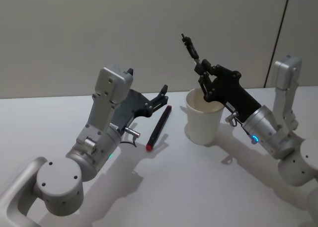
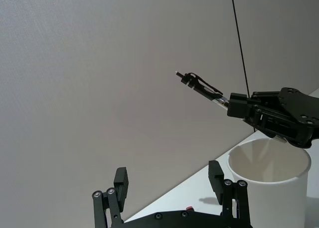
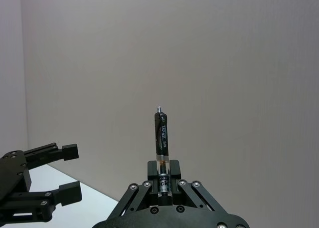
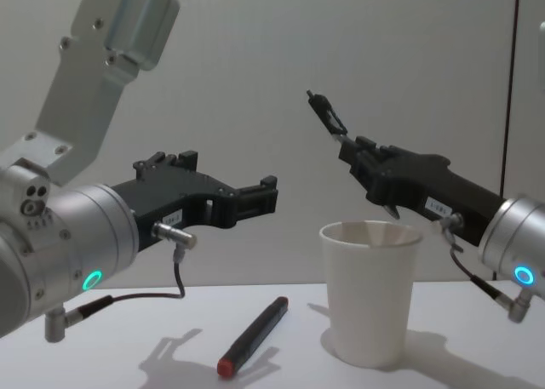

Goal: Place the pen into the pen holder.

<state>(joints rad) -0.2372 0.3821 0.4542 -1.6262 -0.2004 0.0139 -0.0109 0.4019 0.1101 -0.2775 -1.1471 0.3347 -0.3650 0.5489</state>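
Pen (image 1: 190, 49) pinched in right gripper (image 1: 202, 78) needs tipping upright over pen holder (image 1: 203, 125) before release, left gripper (image 2: 168, 177) hangs wide.

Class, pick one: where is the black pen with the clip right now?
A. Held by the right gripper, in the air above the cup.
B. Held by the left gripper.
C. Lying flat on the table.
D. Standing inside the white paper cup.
A: the right gripper is shut on the black pen, which tilts in the air above the white paper cup.
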